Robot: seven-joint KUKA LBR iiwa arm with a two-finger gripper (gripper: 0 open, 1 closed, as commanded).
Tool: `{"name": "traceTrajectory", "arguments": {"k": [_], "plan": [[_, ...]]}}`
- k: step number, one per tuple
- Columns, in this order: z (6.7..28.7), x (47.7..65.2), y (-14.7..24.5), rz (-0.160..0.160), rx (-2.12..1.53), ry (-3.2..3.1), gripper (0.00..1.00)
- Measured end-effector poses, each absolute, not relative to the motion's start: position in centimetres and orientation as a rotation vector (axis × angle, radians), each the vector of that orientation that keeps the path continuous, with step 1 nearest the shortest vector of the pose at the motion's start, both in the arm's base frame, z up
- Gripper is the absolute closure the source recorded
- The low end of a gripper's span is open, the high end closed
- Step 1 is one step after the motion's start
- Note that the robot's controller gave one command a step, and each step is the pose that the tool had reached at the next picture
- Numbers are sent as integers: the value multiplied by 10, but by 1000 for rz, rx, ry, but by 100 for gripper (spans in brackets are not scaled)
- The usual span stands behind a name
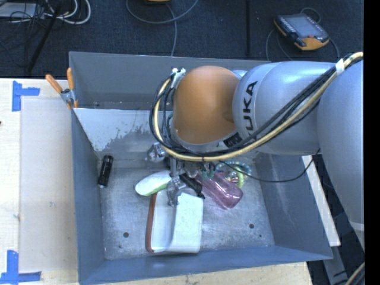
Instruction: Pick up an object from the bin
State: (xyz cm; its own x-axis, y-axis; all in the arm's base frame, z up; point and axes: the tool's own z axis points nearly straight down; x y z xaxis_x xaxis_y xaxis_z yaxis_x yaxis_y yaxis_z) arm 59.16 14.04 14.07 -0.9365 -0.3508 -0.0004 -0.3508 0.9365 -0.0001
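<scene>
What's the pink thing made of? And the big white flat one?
The pink thing looks like see-through plastic with a glossy finish: it looks translucent and catches the light. The white flat thing looks matte, with rounded corners and a brown edge. It may be foam or sponge, but I can't be sure.

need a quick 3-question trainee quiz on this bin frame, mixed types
1. True or false: the black cylinder lies to the view's left of the end effector, apart from the other things.
2. Which thing lies just to the view's right of the end effector? A) pink translucent bottle B) yellow ball C) blue cup
3. Fill in: the white flat block has a ____ strip along its left side in the view.
Key: 1 true; 2 A; 3 brown.
</scene>
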Motion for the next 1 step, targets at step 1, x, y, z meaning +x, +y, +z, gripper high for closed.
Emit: {"name": "traceTrajectory", "arguments": {"k": [1], "plan": [[72, 615, 143, 1, -718, 3054, 0]]}}
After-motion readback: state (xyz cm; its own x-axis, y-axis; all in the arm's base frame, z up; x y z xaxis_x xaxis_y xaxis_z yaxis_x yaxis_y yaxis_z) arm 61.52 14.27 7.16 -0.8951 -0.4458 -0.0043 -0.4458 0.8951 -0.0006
